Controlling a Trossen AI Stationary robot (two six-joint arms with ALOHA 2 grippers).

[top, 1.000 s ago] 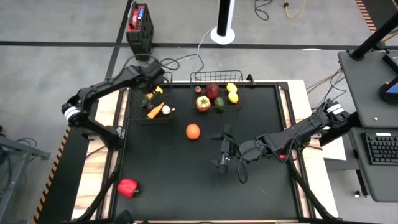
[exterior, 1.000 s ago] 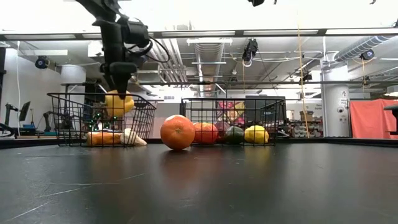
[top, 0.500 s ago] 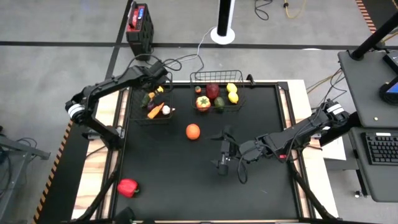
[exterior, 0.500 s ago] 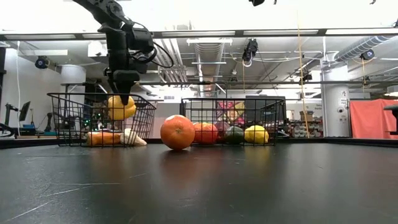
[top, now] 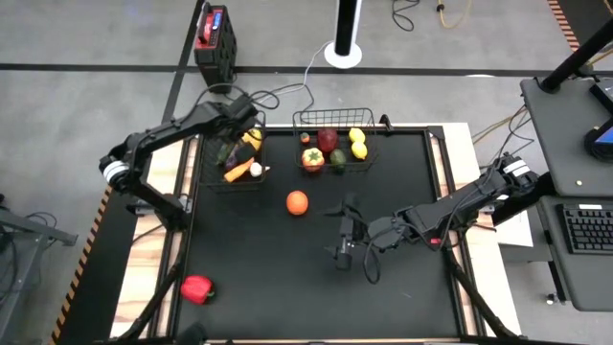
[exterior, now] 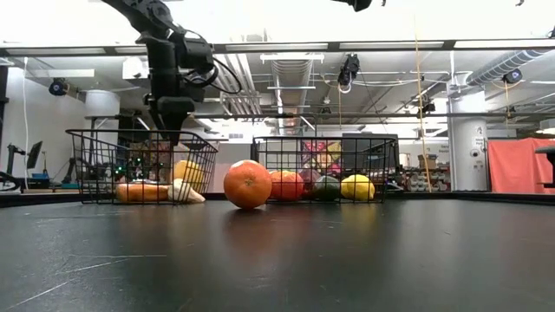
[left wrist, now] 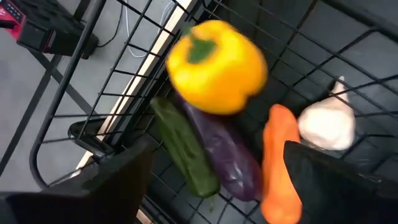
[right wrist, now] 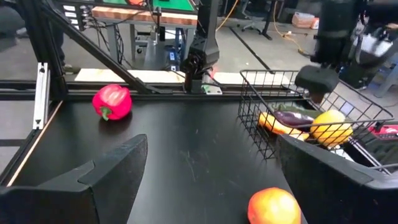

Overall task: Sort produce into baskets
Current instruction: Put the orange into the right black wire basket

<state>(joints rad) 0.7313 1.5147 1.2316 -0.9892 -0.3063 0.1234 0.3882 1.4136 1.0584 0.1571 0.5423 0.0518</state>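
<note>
the left gripper (top: 244, 123) hangs above the narrow basket (top: 204, 171) at the table's (top: 402, 287) far left, its jaws wide and holding nothing. the yellow pepper (left wrist: 216, 66) lies free in that basket, beside the eggplant (left wrist: 227, 158) and cucumber (left wrist: 185, 154), with the carrot (left wrist: 278, 163) and garlic (left wrist: 328, 124) just beside them. the wide basket (top: 375, 153) stands next to it at the far edge and holds a red piece, two lemons (top: 358, 143), a tomato-like piece and a dark green piece. the orange (top: 297, 202) sits on the table just in front of the two baskets, touching neither. the red pepper (top: 196, 288) lies well apart near the front left corner. the right gripper (top: 343, 241) waits over the middle of the table, jaws wide and empty.
</note>
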